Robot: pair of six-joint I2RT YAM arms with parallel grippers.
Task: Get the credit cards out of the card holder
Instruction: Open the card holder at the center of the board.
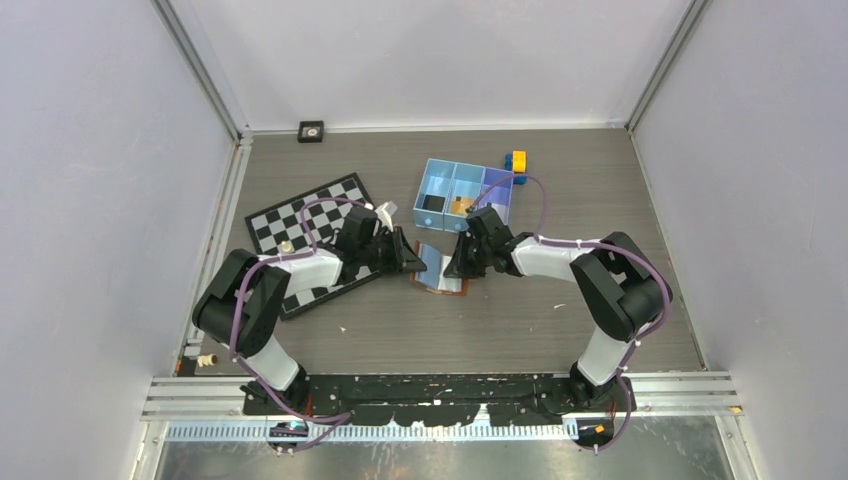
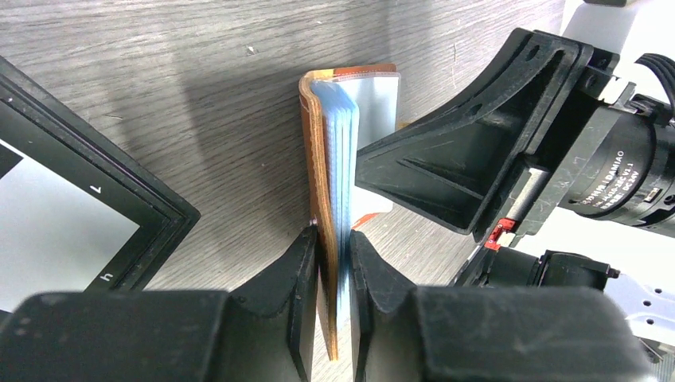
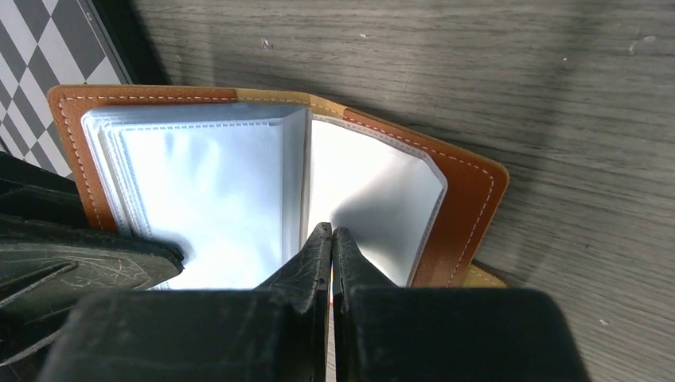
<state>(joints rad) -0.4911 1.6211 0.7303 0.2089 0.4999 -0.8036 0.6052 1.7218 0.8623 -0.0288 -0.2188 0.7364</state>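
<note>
Card holder (image 1: 440,272) lying open on a grey wood-grain bench (image 1: 600,190), between the two grippers. The left gripper (image 2: 334,239) is clenched on the holder's brown cover and the edge of its sleeve stack, pinning that side. The right gripper (image 3: 332,235) has its jaws pressed together at the fold of the clear sleeves; whether a sleeve or card lies between them cannot be told. No credit cards show plainly in the sleeves. Step in hand, as judged: leafing through the pages for a card. The next move calls for parting a sleeve mouth and pinching a card edge against the left-side hold. A blue tray (image 1: 470,166) stands just behind the holder, a chequered board (image 1: 300,215) to its left. Pale walls (image 1: 100,150) enclose the bench on three sides.
</note>
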